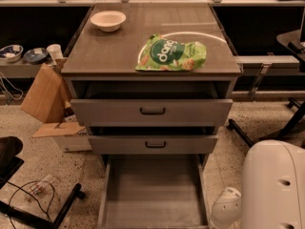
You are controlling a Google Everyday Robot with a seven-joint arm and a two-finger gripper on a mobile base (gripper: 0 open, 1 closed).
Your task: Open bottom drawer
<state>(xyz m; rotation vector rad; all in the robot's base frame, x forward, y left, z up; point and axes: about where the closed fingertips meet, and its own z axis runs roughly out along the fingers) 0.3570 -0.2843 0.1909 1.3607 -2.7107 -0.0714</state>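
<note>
Bottom drawer (152, 194) — lower centre, tray drawn well out. Gripper — unseen, likely below the bottom edge; grip cannot be told. Risk: a harder pull overruns the slides; white arm part (226, 207) alongside may knock the tray.

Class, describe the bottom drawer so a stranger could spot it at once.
Find the grey cabinet with the green snack bag on top, beside the robot's white body; the gripper is out of view. The bottom drawer is the lowest of three, pulled far out so its long bare tray shows, unlike the top drawer and middle drawer, barely open.
</note>
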